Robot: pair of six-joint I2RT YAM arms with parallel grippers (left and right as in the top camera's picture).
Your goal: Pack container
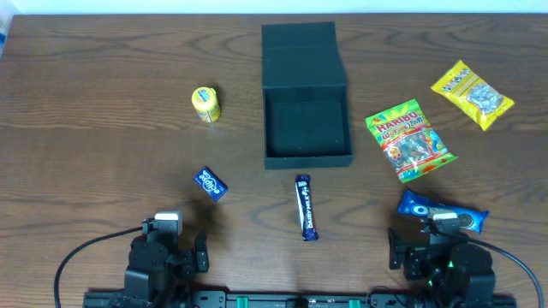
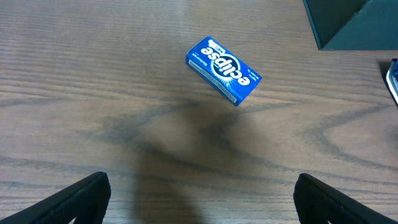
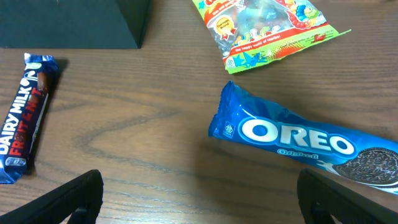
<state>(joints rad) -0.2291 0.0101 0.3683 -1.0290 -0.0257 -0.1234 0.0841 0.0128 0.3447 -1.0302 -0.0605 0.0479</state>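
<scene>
From above, the container [image 1: 307, 128] is sitting mid-table on the far half of the table [image 1: 103, 60]. Its flap lid [image 1: 301, 53] is lying folded back on the far side, so the hollow is standing open and bare, ready to take things from above. The snacks are lying scattered around it, none inside yet. A small yellow tub [image 1: 205, 103] is to its left and an Eclipse gum box [image 1: 211, 183] near-left. A Dairy Milk bar [image 1: 306, 207] is lying just on its near side. A Haribo bag [image 1: 409, 139] is to its right, a yellow packet [image 1: 472, 92] far right and an Oreo pack [image 1: 441, 210] near-right.

In the left wrist view, the left gripper [image 2: 202, 183] is hanging over bare wood, its fingers [image 2: 81, 199] spread wide and gripping nothing. The gum box is lying a little beyond them, so I judge it the natural first pick for that side.

In the right wrist view, the right gripper [image 3: 199, 180] is likewise gaping wide and empty. The Oreo pack is lying just beyond it towards the right, the chocolate bar off to the left, and a corner of the container at far left.
</scene>
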